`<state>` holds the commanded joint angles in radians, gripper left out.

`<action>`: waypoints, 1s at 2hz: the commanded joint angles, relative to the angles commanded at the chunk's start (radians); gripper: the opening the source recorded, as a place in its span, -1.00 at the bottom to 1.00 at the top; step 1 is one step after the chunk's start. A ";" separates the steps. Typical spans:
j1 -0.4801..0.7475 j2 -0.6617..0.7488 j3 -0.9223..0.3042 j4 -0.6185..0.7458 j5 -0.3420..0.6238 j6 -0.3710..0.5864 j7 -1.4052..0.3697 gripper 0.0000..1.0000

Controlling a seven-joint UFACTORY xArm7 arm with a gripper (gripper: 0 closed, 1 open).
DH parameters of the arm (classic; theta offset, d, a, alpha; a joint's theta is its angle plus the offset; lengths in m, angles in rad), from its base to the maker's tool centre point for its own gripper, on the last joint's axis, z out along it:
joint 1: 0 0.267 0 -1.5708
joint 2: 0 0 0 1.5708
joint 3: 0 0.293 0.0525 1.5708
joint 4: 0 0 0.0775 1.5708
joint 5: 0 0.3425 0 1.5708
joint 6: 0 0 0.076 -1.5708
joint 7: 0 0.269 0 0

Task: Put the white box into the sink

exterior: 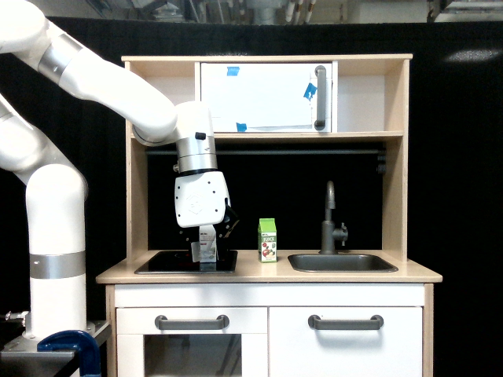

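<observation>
standing upright, long axis vertical, white box [207, 247] between claw's open fingers.

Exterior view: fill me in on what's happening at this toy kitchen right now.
A white xArm7 arm reaches down over the black hob plate, its claw set around the white box, which seems to sit on or just above the hob. The claw looks open around it, though its fingers are partly hidden. The green juice carton stands on the counter between hob and sink, and the sink holds nothing visible, so the box hasn't reached it yet.
</observation>
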<state>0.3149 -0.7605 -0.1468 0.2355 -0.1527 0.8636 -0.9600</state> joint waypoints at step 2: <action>0.239 -0.060 -0.511 0.061 0.267 0.115 -0.592 1.00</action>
<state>0.5541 -0.8204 -0.6581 0.2962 0.1143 0.9786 -1.5518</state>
